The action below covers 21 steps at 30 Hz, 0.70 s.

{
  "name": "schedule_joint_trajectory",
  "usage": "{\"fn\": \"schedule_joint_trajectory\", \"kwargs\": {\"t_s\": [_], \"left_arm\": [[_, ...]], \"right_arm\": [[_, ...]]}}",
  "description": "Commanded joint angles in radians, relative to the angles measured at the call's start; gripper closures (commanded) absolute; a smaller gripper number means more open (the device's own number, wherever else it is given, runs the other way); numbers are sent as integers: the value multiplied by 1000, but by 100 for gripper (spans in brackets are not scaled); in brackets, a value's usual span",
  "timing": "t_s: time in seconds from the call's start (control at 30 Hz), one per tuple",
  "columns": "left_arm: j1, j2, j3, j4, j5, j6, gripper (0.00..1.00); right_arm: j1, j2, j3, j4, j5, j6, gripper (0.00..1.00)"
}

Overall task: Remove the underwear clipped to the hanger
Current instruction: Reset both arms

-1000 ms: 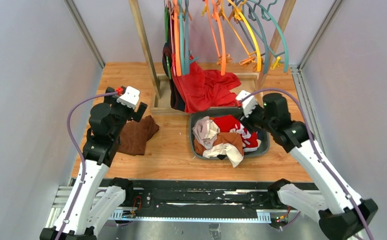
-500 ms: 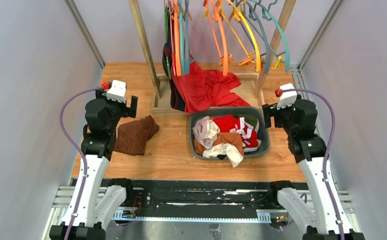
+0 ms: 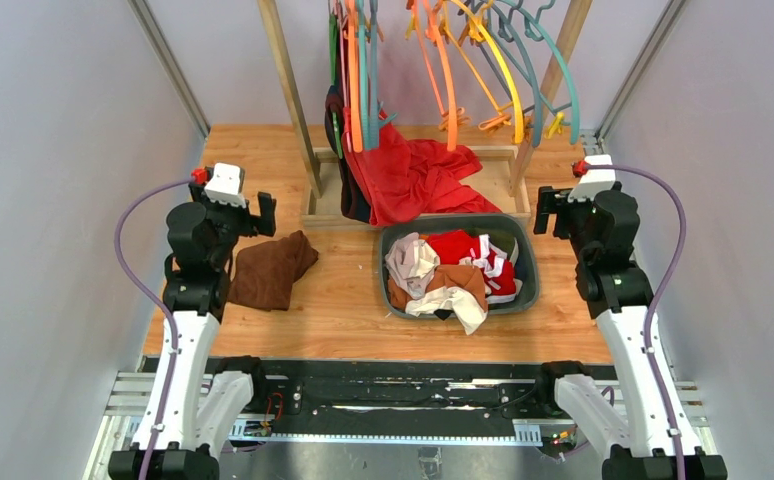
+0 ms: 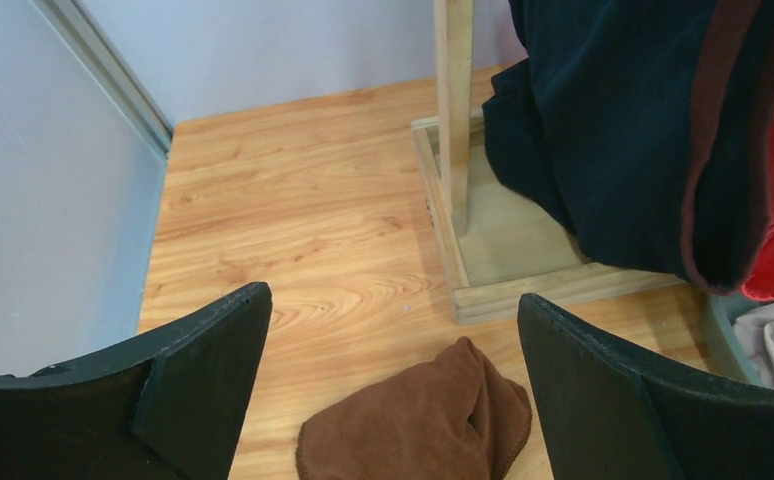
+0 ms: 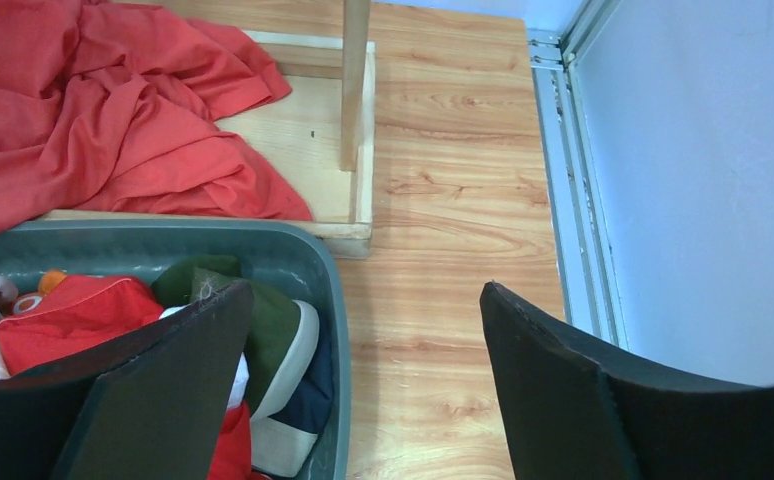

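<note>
Right gripper had pulled back right of the grey tub, left gripper left of it; both gaped empty. Underwear looked binned, so best park clear.

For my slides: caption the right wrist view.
Open right fingers above the grey bin's rim, red briefs inside, large red cloth beyond.

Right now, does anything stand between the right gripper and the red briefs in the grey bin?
Only the grey bin itself: its right-hand wall lies sideways between the open right gripper and the red briefs. From above, nothing visible covers them.
</note>
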Motion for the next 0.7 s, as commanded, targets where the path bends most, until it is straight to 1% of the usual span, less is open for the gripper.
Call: {"fn": "schedule_joint_trajectory", "kwargs": {"t_s": [0.0,0.1,0.2,0.27,0.33,0.47,0.57,0.67], "left_arm": [[12,-41,-71,134,-16,-92,2],[13,-73,-141,242,-34,-148,2],[13,-98,-195,335,3,-165,2],[13,-102,-212,376,28,-178,2],[13,-92,-207,384,53,-204,2],[13,-65,-160,340,108,-222,2],[13,-46,-80,232,156,-175,2],[12,-35,-9,133,169,-129,2]], "right_arm": [[-15,-15,-27,68,68,7,13],[-15,-22,-26,75,68,-38,11],[-15,-56,-56,114,54,-78,10],[-15,-90,-89,156,42,-106,9],[-15,-113,-107,173,25,-130,9],[-15,-116,-102,150,35,-193,9],[-15,-124,-108,148,74,-238,9],[-15,-137,-107,143,78,-250,9]]}}
